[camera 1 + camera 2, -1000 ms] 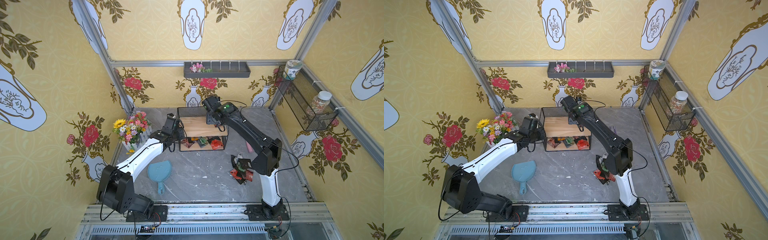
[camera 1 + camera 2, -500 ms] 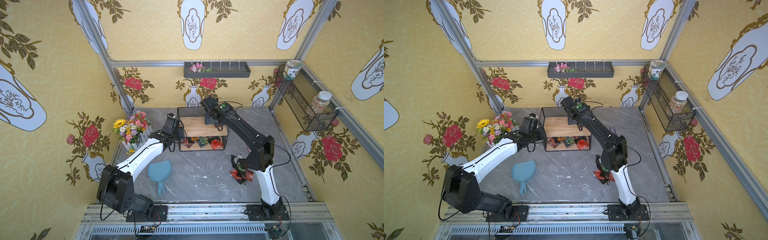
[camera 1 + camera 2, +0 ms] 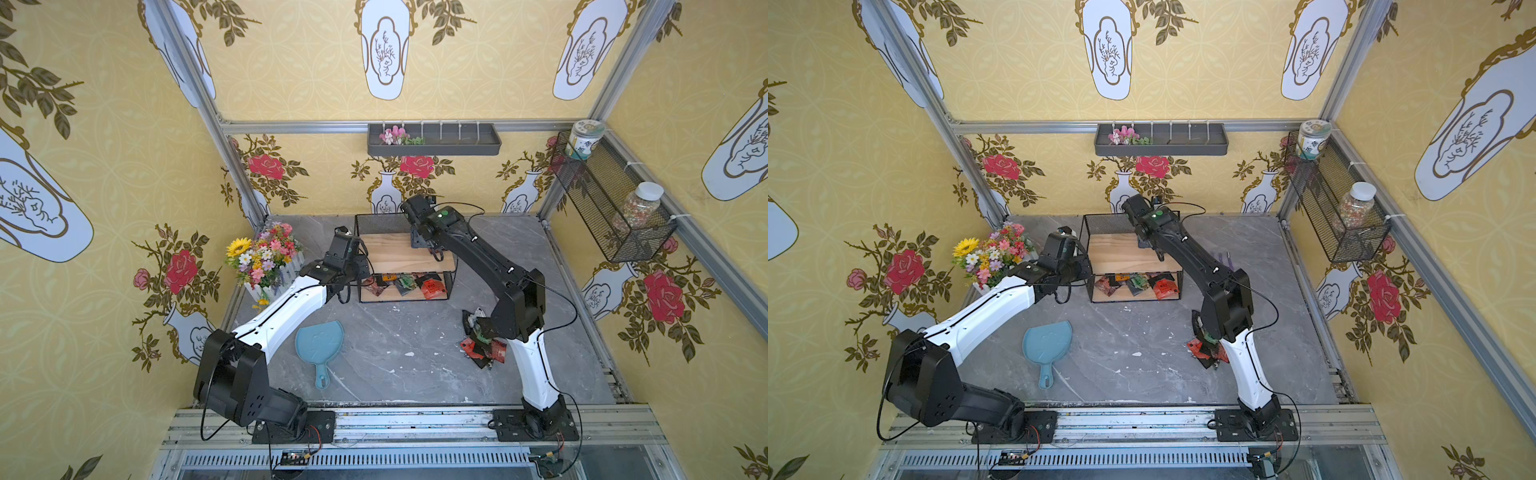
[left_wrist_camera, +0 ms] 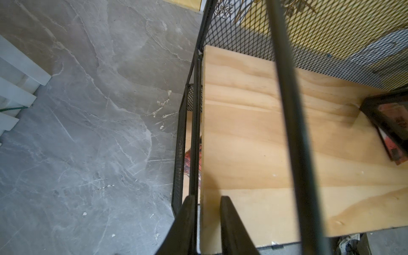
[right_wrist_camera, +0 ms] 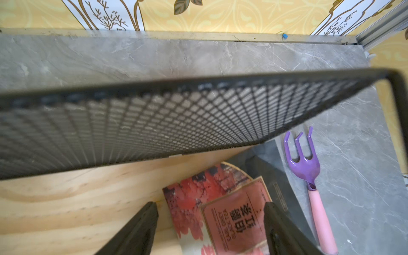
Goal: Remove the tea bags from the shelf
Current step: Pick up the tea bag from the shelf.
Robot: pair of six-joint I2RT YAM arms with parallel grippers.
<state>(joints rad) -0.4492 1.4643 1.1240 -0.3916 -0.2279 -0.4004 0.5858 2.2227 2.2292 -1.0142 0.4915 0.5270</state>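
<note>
I see R fingers [image 5: 136, 231] open astride top red tea bag [image 5: 234, 220], L fingers [image 4: 234, 227] pinching shelf [image 4: 254, 132] frame, foil prob light + slippy so I'd grab an edge.

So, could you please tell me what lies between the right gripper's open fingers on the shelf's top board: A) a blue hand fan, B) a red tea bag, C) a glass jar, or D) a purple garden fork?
B: in the right wrist view the right gripper, jaws open, straddles a red tea bag lying on the top board of the shelf.
</note>
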